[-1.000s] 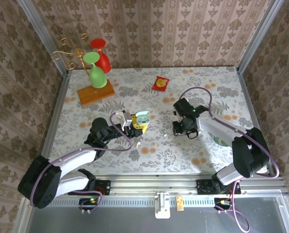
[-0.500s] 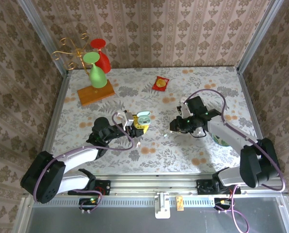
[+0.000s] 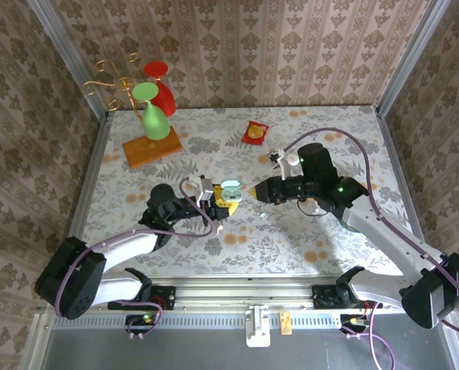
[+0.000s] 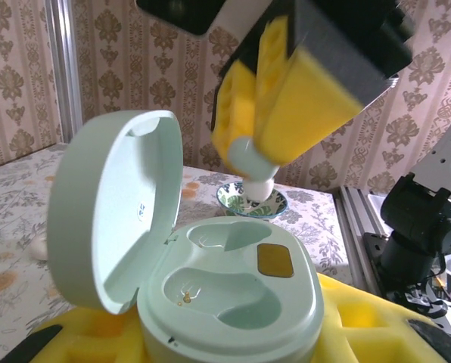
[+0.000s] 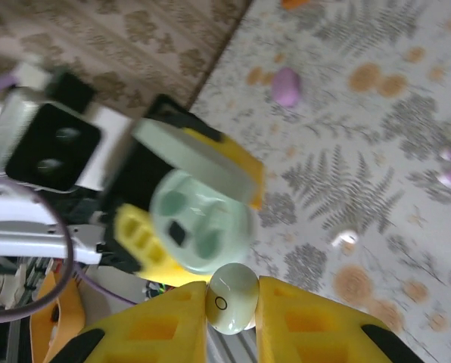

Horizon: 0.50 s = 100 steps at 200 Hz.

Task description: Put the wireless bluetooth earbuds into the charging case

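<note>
The left pincer grips the mint charging case by its base, near the middle of the surface, a little toward the near edge and the left side. The case lid stands open and tilted back, and both sockets inside are empty. The right pincer is clamped on a pale earbud, which is pinched between its yellow fingertips, just above the open case and apart from it. A lilac earbud lies loose on the surface, with a small whitish earbud well apart from it. A red-and-yellow packet sits toward the far edge
</note>
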{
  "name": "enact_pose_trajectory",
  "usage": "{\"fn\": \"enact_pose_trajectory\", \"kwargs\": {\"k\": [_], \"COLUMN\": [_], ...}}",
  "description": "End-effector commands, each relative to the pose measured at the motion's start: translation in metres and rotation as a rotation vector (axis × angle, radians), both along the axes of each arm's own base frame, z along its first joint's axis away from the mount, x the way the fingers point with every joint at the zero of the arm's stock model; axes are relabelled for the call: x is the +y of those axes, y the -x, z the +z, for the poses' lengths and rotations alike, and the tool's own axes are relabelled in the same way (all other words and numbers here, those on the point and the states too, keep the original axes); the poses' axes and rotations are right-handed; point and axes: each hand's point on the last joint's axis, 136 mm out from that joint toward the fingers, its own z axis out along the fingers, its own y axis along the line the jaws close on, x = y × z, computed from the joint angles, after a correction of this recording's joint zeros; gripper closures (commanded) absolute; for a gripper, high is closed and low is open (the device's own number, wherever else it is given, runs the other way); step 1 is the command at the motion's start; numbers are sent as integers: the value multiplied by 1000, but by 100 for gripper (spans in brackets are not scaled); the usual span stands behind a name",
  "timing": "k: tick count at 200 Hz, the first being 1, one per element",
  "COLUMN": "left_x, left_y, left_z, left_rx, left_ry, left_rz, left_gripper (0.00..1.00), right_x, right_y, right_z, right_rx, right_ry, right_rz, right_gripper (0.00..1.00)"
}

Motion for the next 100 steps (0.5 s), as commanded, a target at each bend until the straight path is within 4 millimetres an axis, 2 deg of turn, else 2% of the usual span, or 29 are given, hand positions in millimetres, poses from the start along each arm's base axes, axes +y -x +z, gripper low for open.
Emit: {"fn": "enact_pose_trajectory", "kwargs": {"k": [1,49,100], "left_x": [-3,-4,-6], "left_y": [3,6,5], "left_z": [16,22,26], "left_rx": [-15,-19,-27], "left_ry": [36,66,76], "left_rz": [-53,-79,-83], "left_gripper": [75,74,74], "right_x": [12,24,25], "right_y": [9,8,6], "right_z": [29,35,22], "right_rx": [-113,-142,-119], "right_ry": [-37,-34,-1], "right_rz": [80,113,114], "right_gripper": [79,80,80]}}
